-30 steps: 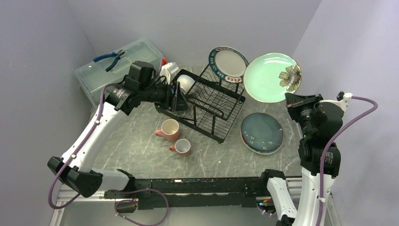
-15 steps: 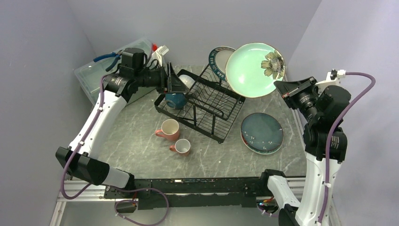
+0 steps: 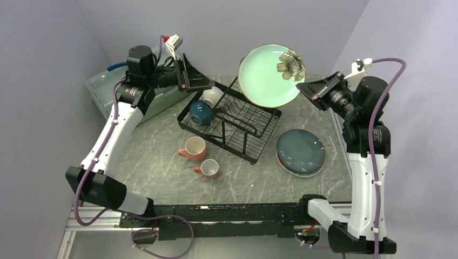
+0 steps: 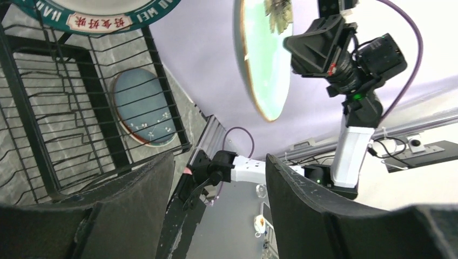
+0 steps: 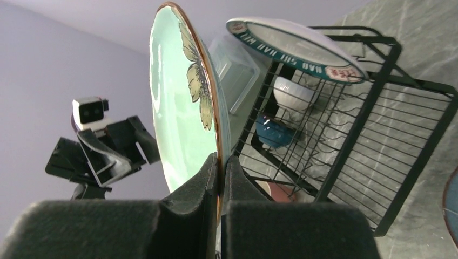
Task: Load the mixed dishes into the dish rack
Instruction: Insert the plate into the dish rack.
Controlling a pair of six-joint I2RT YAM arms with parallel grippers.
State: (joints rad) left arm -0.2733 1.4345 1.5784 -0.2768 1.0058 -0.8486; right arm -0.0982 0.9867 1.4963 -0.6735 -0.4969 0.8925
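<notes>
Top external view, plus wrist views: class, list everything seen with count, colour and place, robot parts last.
Black wire dish rack: one, black, mid-table.
Pale green floral round plate: one, green, held on edge over the rack's far end.
White round plate with teal lettered rim: one, white, at the rack's far end.
Glossy teal round plate: one, teal, flat, right of the rack.
Pink ceramic mugs: two, pink, in front of the rack.
Small bowls: two, blue and white, inside the rack's left end.
Translucent plastic box: one, pale green, rear left.
Left gripper: open, empty, above the rack's left end.
Right gripper: shut on the green plate's rim.
</notes>
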